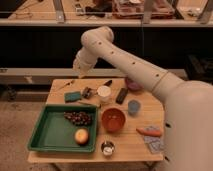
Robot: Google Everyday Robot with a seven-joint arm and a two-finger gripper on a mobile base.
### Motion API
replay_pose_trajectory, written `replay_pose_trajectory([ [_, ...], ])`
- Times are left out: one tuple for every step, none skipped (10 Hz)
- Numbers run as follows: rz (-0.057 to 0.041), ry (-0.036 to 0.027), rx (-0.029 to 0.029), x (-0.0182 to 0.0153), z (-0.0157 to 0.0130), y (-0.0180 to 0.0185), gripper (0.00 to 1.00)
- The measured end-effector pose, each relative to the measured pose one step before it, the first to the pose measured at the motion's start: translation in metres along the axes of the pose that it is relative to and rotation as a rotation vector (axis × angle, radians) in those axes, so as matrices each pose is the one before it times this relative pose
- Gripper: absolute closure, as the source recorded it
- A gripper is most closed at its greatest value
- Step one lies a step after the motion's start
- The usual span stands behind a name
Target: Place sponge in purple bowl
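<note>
The teal-green sponge [73, 96] lies flat on the wooden table [60, 91] near its back left, just behind the green tray. The purple bowl [133, 84] stands at the back right of the table, partly covered by my arm. My gripper [79, 71] hangs at the end of the bent white arm, above the table's back edge, slightly behind and above the sponge. It touches neither the sponge nor the bowl, and nothing shows in it.
A green tray [47, 135] at front left holds grapes [77, 118] and a round fruit [81, 136]. Mid-table stand a white cup [104, 92], a black block [121, 95], a blue cup [133, 106] and an orange bowl [113, 120]. A carrot [149, 132], a cloth [155, 144] and a small tin [107, 148] lie near the front.
</note>
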Motion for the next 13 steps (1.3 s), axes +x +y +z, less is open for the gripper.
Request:
replay_pose_trajectory([
  [-0.00659, 0.00276, -0.01478, -0.00797, 0.02059, 0.00028, 0.27],
  [-0.00515, 0.00334, -0.01284, -0.00229, 0.01244, 0.00100, 0.22],
  [-0.00566, 0.00299, -0.02550, -0.00095, 0.01517, 0.00281, 0.20],
  [-0.00478, 0.00833, -0.03061, 0.00284, 0.01482, 0.00234, 0.20],
  [-0.00161, 0.00126, -0.03810, 0.00079, 0.01875, 0.00064, 0.20],
  [-0.00156, -0.00308, -0.01918, -0.00207, 0.01032, -0.00092, 0.20],
  [0.00039, -0.00443, -0.01495, -0.00247, 0.01067, -0.00126, 0.20],
  [0.00206, -0.00225, -0.01348, -0.00053, 0.01443, 0.00068, 0.20],
  [0.00181, 0.00283, -0.01020, 0.00077, 0.01234, 0.00045, 0.20],
  [-0.00097, 0.00240, -0.00848, -0.00053, 0.00947, -0.00010, 0.20],
  [0.00120, -0.00079, -0.00791, -0.00205, 0.00899, -0.00208, 0.20],
  [0.00581, 0.00182, -0.00608, 0.00162, 0.00835, 0.00068, 0.20],
  [0.00873, -0.00293, -0.00483, 0.00161, 0.00839, 0.00146, 0.20],
])
